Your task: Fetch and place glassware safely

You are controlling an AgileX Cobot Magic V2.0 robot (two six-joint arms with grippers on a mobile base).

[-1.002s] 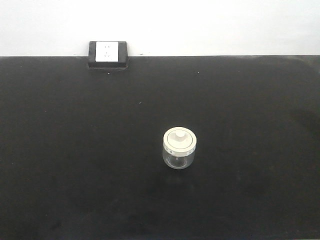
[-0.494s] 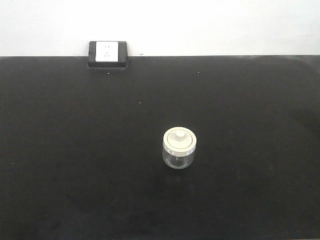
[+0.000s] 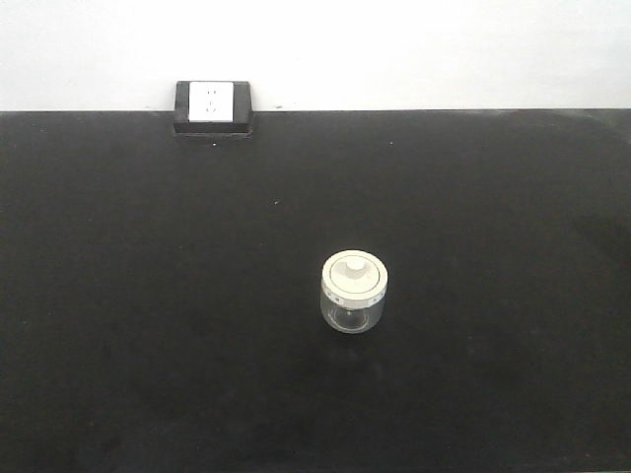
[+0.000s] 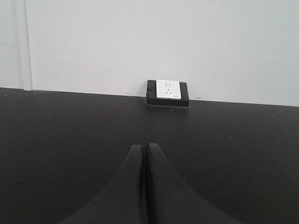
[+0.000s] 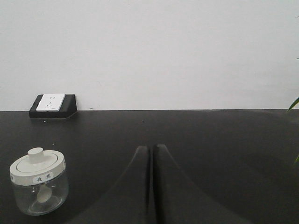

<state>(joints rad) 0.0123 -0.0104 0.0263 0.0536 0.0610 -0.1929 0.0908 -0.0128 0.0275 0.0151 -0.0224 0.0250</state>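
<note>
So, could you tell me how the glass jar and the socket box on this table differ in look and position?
The glass jar is round and clear-bodied with a cream lid and knob; the socket box is rectangular, black, with a white faceplate. The jar stands out in the open on the black table; the box sits at the table's far edge against the wall. Both rest untouched, neither near an end effector.

Bare test bench: black tabletop [image 3: 148, 296], white wall [image 3: 394, 49], wall socket [image 3: 212, 105].
</note>
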